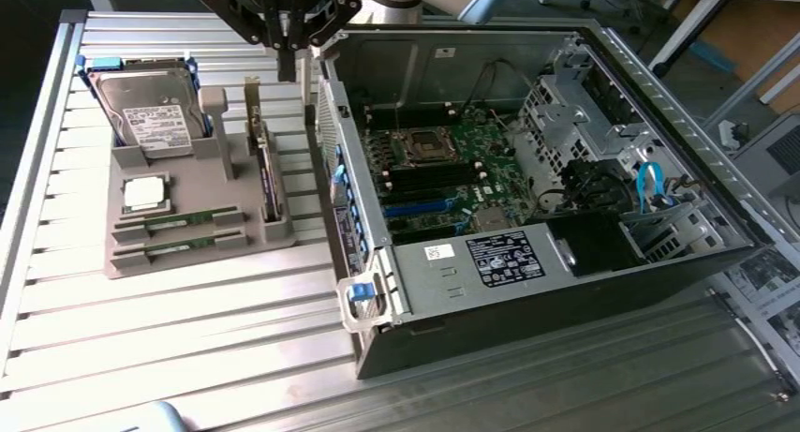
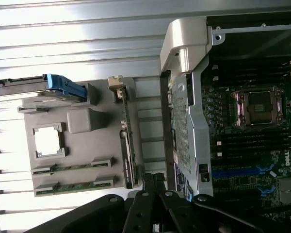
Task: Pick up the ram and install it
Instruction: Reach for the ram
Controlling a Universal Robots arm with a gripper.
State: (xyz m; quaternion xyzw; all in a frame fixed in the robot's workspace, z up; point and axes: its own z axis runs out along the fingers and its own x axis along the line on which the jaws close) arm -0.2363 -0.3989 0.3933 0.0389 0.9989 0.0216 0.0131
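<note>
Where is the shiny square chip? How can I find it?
On the exterior view's left of the open computer case sits a gray holder. The chip lies flat in it, between the big hard drive and two green sticks. It alone is square and silver.

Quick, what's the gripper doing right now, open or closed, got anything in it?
Gripper: closed, holding nothing.
</note>
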